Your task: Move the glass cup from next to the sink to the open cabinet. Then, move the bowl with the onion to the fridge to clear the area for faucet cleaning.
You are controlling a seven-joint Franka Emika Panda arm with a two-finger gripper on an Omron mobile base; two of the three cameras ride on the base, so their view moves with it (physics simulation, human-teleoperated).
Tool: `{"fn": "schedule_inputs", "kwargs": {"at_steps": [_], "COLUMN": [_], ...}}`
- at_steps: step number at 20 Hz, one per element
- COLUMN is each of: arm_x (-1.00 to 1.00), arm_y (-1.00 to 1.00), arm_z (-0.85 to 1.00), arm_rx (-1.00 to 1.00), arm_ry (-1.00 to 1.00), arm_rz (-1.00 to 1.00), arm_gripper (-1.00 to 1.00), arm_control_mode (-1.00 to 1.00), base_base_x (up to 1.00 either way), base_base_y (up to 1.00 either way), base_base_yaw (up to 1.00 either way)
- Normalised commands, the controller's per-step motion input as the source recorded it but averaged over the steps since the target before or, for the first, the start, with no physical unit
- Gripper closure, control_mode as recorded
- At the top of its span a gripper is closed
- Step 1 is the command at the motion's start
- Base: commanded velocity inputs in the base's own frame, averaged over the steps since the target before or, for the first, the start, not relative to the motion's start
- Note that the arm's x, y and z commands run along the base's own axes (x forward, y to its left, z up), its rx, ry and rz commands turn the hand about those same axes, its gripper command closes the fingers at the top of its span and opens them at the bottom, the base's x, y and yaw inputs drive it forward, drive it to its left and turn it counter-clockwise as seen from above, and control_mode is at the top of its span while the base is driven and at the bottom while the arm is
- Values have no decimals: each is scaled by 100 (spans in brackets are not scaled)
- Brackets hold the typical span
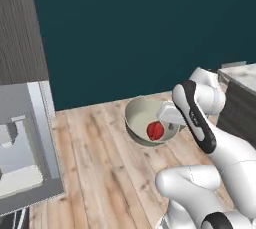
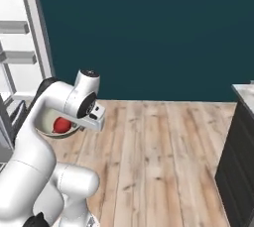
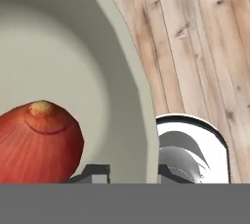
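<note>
From the left base view, I see my white arm rising from the lower right and reaching forward over a pale wooden floor, with the gripper [image 1: 169, 118] at the near right rim of the bowl [image 1: 137, 118]. The bowl hangs in the air above the floor rather than resting on any surface, and I judge that it is being carried by its rim, the flat carry keeping the onion [image 1: 155, 130] from rolling out. The onion, a small red ball, sits inside the bowl near the gripper's side. At the left edge stands the fridge [image 1: 30, 143], door open, its outer face with the water dispenser showing; the bowl is near it but not yet inside. In the right base view, the arm rises from the lower left and partly hides the bowl [image 2: 47, 124], so just a slice of cream rim and the red onion [image 2: 61, 125] peek out beneath the wrist, with the gripper [image 2: 79, 124] just beside them. The fridge [image 2: 20, 28] shelves climb the upper left, close behind the bowl. In the hand view, the bowl's wall [image 3: 132, 86] runs up between the two dark fingertips at the bottom edge, one inside and one outside, so the gripper [image 3: 132, 171] is clenched on the bowl's rim. The onion [image 3: 36, 142] lies against the inner wall at lower left, with floorboards visible beyond the rim.
</note>
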Motion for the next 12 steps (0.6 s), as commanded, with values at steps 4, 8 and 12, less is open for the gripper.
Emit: {"fn": "schedule_inputs", "kwargs": {"at_steps": [4,8,12], "arm_x": [0,0,0], "arm_y": [0,0,0], "arm_z": [0,0,0], "arm_rx": [0,0,0], "arm_ry": [0,0,0], "arm_rz": [0,0,0], "arm_gripper": [100,100,100], "arm_control_mode": [100,100,100], "base_base_x": [63,44,83], "base_base_y": [0,-1,-56], "base_base_yaw": [72,76,51]}}
